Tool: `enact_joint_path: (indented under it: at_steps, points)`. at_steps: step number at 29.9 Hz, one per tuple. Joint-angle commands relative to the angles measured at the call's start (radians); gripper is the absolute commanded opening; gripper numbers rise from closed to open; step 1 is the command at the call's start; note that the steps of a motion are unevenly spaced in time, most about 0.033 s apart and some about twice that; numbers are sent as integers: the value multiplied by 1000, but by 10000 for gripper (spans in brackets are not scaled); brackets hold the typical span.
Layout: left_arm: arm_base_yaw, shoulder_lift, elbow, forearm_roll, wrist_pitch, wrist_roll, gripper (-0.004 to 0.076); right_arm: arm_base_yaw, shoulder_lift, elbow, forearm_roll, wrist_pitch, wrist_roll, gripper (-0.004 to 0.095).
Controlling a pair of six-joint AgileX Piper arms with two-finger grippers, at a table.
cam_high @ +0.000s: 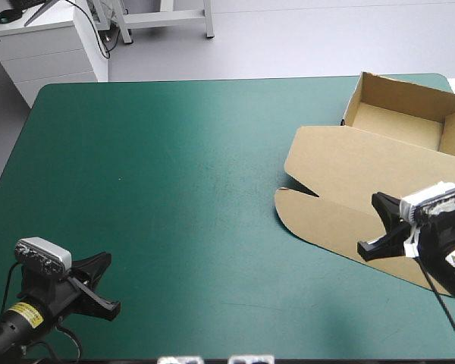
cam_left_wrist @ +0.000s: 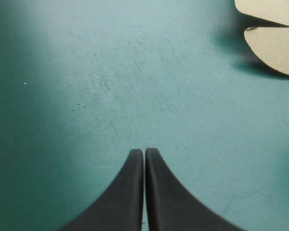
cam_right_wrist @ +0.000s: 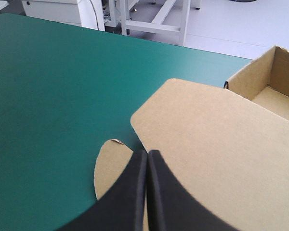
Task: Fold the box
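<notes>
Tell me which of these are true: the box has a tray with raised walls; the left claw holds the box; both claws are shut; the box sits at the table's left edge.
1. The box has a tray with raised walls: true; its lid lies flat.
2. The left gripper holds the box: false; it is over bare teal-green cover, apart from the box.
3. Both grippers are shut: true, the right gripper too.
4. The box sits at the left edge: false; it is at the far right corner.
</notes>
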Motion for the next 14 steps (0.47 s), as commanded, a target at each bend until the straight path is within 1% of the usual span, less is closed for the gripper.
enact_joint_path:
  at_steps: [1,4,7,12,14]
  points:
    - [0,-26,12,18,-110,7,-8,1,-67,96,19,-152,-45,-17]
    - [0,-76,61,18,-142,21,-8,1,-108,179,19,-212,-47,-18]
    - [0,-150,108,18,-146,83,-8,1,-153,257,19,-250,-47,-18]
    - [0,-267,167,15,-146,85,-8,1,-216,351,19,-259,-47,-18]
    - [0,-317,168,7,-164,85,-8,1,-246,368,21,-261,-45,-18]
